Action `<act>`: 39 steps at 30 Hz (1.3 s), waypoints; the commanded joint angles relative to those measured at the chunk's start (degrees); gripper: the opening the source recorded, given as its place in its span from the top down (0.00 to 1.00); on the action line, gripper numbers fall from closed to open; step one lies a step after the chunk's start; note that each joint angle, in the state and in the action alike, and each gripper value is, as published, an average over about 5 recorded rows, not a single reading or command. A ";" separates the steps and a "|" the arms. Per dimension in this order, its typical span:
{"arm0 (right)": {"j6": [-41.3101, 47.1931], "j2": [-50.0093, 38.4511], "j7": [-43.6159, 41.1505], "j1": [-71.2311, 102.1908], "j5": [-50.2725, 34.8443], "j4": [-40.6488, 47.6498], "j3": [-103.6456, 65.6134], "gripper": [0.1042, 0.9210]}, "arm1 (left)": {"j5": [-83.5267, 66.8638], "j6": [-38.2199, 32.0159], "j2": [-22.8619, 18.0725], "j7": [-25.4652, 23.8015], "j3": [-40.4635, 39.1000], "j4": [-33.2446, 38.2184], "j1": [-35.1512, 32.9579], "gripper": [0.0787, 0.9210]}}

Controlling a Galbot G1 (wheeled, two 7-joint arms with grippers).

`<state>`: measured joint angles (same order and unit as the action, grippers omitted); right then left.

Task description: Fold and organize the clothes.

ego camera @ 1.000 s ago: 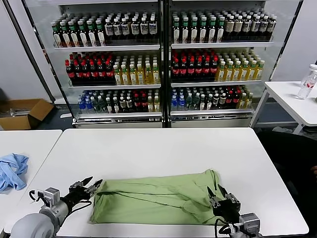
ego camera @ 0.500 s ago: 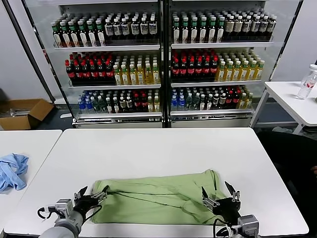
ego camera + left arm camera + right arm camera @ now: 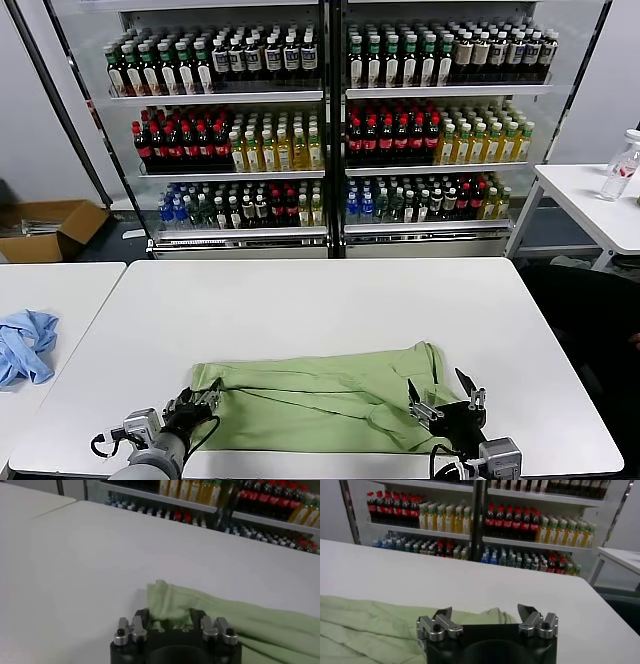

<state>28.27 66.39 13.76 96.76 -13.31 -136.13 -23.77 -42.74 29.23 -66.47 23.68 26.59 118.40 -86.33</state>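
Left claw (image 3: 200, 402) moved onto green shirt (image 3: 320, 395); right claw (image 3: 441, 398) spread

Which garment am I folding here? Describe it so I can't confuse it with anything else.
On the white table before the drinks fridge, near its front edge, lies the light green shirt, spread flat between the left gripper and right gripper. The crumpled light blue cloth sits on a separate table to the left.

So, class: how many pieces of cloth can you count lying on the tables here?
2. The green shirt lies folded on the near edge of the middle table; the blue cloth lies crumpled on the left table. None seems hidden.
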 commanded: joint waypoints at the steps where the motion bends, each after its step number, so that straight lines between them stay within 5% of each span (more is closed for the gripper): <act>1: -0.19 0.10 0.08 0.05 0.51 0.36 0.10 0.12 | 0.06 -0.61 -1.54 2.36 -1.55 -0.18 0.09 0.52; 14: -0.74 -0.10 0.25 -0.41 0.95 1.01 0.22 0.12 | 12.32 2.43 1.46 1.62 3.89 2.99 1.25 0.95; 26: -0.76 -0.20 0.27 -1.46 1.09 1.27 0.56 0.12 | 23.87 3.87 8.90 0.41 20.48 -0.44 1.88 0.99; 31: -0.73 -0.19 0.29 -1.58 1.25 1.44 0.69 0.12 | 13.23 3.89 6.51 0.36 14.22 7.18 1.19 0.99; 39: -0.74 -0.04 0.29 -0.87 1.59 0.82 0.09 0.12 | -2.40 3.94 0.43 -2.24 -6.45 17.61 0.88 0.99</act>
<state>27.50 66.31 14.02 95.87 -11.78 -135.08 -23.54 -30.75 32.75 -61.89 23.55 36.79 125.30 -85.86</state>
